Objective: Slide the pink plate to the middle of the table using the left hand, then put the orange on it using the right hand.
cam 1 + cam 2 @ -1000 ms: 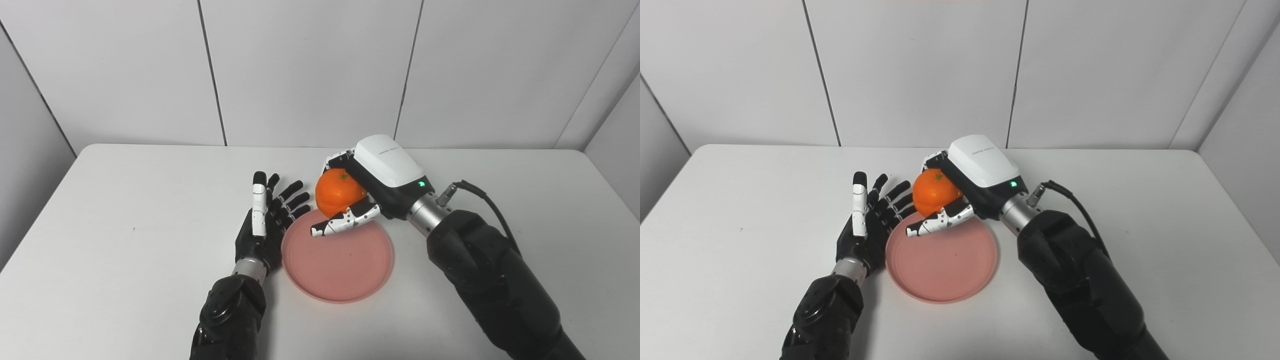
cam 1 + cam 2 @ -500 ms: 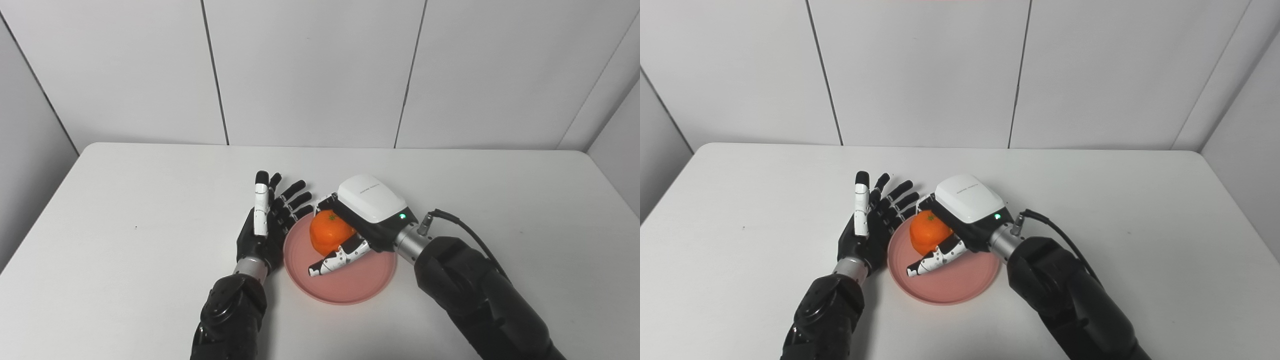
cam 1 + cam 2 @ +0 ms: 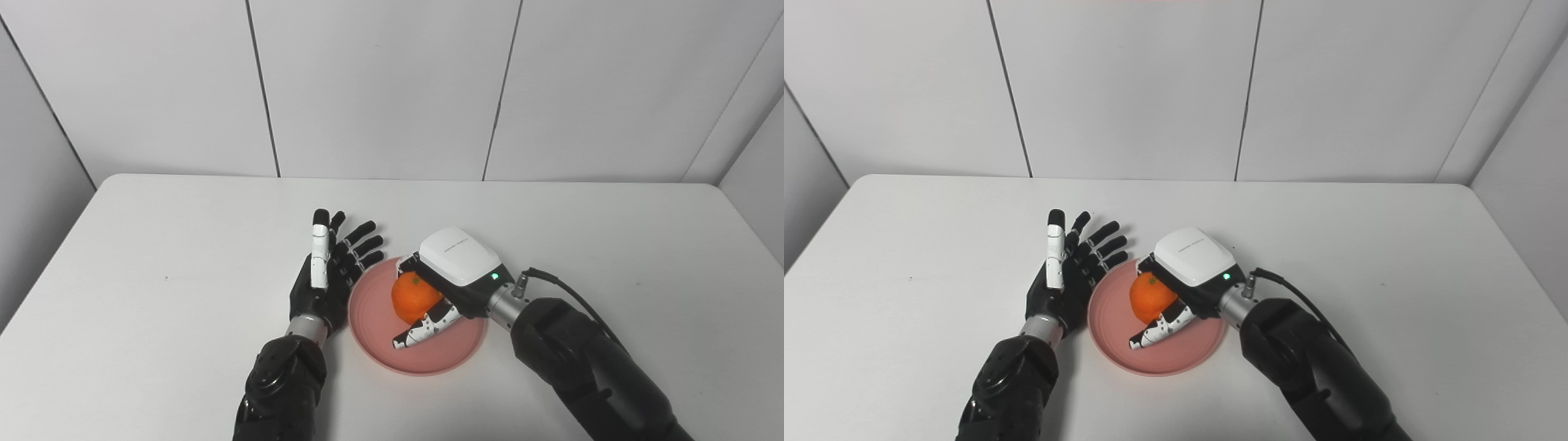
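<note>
The pink plate (image 3: pixel 375 313) lies near the table's middle. The orange (image 3: pixel 411 297) is low over the plate's centre, with my right hand (image 3: pixel 450 282) shut on it; the white hand back is at its right and far side and the thumb (image 3: pixel 422 331) reaches under its front. Whether the orange touches the plate I cannot tell. My left hand (image 3: pixel 327 272) stands open at the plate's left rim, fingers spread and pointing away, holding nothing. In the right eye view the orange (image 3: pixel 1150 297) and plate (image 3: pixel 1111 318) show the same way.
The white table (image 3: pixel 153 257) stretches wide on both sides of the plate. A white panelled wall (image 3: pixel 380 86) closes the back. A black cable (image 3: pixel 566 288) runs from my right wrist.
My right hand has carried the orange down from above the plate's far rim to low over the plate's centre, moving slightly right in the last half second. The left hand has stayed put.
</note>
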{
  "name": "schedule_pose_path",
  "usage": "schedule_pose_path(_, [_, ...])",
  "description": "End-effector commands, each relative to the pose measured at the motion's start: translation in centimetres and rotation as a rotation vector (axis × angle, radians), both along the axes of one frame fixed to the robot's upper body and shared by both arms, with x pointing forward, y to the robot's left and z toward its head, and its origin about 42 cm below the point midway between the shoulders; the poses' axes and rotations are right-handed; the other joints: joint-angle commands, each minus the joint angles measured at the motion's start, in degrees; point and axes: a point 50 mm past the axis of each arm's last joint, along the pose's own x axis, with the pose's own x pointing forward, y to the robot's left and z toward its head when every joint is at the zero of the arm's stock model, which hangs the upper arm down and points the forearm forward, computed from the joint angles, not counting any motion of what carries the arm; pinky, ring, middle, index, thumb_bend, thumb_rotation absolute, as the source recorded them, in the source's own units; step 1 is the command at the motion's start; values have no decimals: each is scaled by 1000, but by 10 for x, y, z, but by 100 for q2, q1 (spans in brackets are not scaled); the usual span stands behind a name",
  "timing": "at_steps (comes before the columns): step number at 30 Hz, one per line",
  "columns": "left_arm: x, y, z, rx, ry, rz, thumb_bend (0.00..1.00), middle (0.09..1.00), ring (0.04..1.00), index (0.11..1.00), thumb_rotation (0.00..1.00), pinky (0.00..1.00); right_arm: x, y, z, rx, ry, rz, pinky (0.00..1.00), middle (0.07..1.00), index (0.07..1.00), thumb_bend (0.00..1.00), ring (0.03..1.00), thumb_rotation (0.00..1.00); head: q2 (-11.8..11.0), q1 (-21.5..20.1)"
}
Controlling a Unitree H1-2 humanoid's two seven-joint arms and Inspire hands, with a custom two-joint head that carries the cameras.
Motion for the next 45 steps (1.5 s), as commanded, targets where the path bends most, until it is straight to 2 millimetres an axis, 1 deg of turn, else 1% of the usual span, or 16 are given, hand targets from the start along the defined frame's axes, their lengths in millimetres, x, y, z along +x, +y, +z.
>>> schedule_pose_path(1, [-5,-7,-3,-8,32,-4,920,789,754,964,892,745,3,-1,21,37,-82,31,181,337,450,537,253,678,-7,8])
schedule_pose_path(3, [-5,-7,-3,-9,31,-5,919,789,755,964,893,739,3,-2,21,41,-86,28,204,382,513,575,283,733,-7,8])
schedule_pose_path(6, [-4,-7,-3,-8,26,-8,916,794,760,967,898,729,3,-2,21,56,-89,23,256,442,569,611,339,767,-7,8])
schedule_pose_path(8, [-4,-6,-4,-11,26,-9,913,797,758,969,898,705,3,-3,20,78,-94,27,327,469,537,655,394,758,-7,8])
schedule_pose_path(9, [-4,-6,-3,-18,26,-8,913,798,758,969,898,702,3,-4,21,84,-99,30,337,472,532,662,401,755,5,4])
schedule_pose_path(10, [-4,-6,-3,-24,27,-7,912,802,756,970,889,694,3,-4,22,87,-102,32,388,519,572,714,451,851,5,4])
schedule_pose_path(11, [-5,-6,-3,-24,25,-7,912,805,756,970,886,691,3,-4,23,84,-108,34,415,550,603,757,482,910,5,4])
schedule_pose_path(13, [-5,-6,-3,-20,24,-7,917,811,754,969,884,689,3,-5,25,85,-116,38,454,599,663,848,525,982,5,4])
schedule_pose_path(15, [-5,-6,-4,-17,25,-8,920,812,753,969,883,686,4,-6,27,96,-120,44,473,615,681,879,542,996,5,4])
schedule_pose_path(18, [-5,-6,-4,-15,26,-10,921,809,754,971,890,692,4,-8,28,115,-125,53,533,673,721,935,602,1000,5,4])
schedule_pose_path(21, [-5,-6,-4,0,28,-13,925,808,771,972,902,745,4,-8,32,124,-128,59,550,686,733,963,617,1000,19,1])
schedule_pose_path(29, [-5,-6,-4,-19,31,-13,928,807,748,977,889,714,2,-9,42,136,-169,56,544,698,741,944,627,1000,29,-5])
schedule_pose_path(35, [-4,-6,-3,-29,29,-12,916,817,763,979,889,783,5,-16,56,225,-186,18,547,697,728,888,638,1000,42,-5])
schedule_pose_path(40, [-3,-4,-1,-18,17,3,952,823,792,978,882,824,11,-30,64,399,-186,-58,623,727,732,849,705,1000,42,-5])
schedule_pose_path(42, [-1,-2,-1,4,-22,31,958,827,795,964,877,823,14,-38,63,537,-166,-134,634,721,728,865,709,1000,42,-5])
schedule_pose_path(45, [1,2,1,72,-95,86,955,820,788,937,874,795,16,-48,59,778,-88,-218,612,719,735,873,698,1000,47,-5])
